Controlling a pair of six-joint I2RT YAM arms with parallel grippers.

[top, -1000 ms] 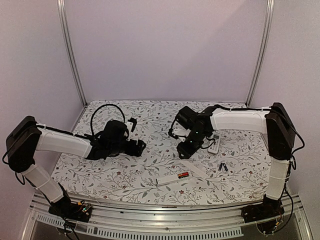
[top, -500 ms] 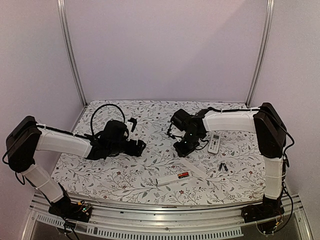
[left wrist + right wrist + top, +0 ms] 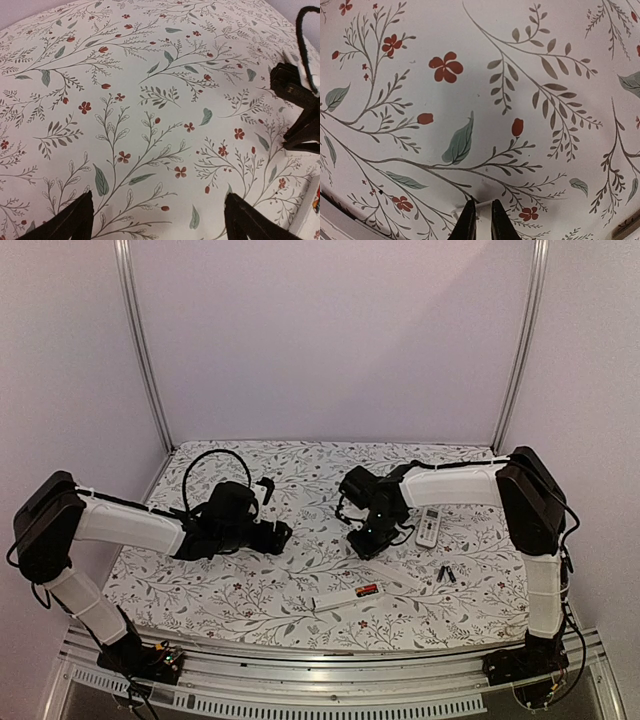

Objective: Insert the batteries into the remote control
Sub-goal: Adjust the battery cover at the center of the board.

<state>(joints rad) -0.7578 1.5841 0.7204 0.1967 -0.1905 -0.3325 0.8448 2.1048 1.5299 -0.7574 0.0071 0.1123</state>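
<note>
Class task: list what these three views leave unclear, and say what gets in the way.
Top view: the black batteries are too small to tell which end is plus.
Right wrist view: whether the right gripper pinches anything; the bottom edge cuts its fingers off.
Left wrist view: the nearer remote is cut off by the right edge.

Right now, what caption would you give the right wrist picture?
Right claw, squeezed nearly shut, pointing at the flowery tablecloth.

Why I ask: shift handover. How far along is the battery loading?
Done: a red battery seems to sit in the near remote. In hand: no battery; left gripper open, right gripper shut over cloth. Left: black batteries lie loose.
</note>
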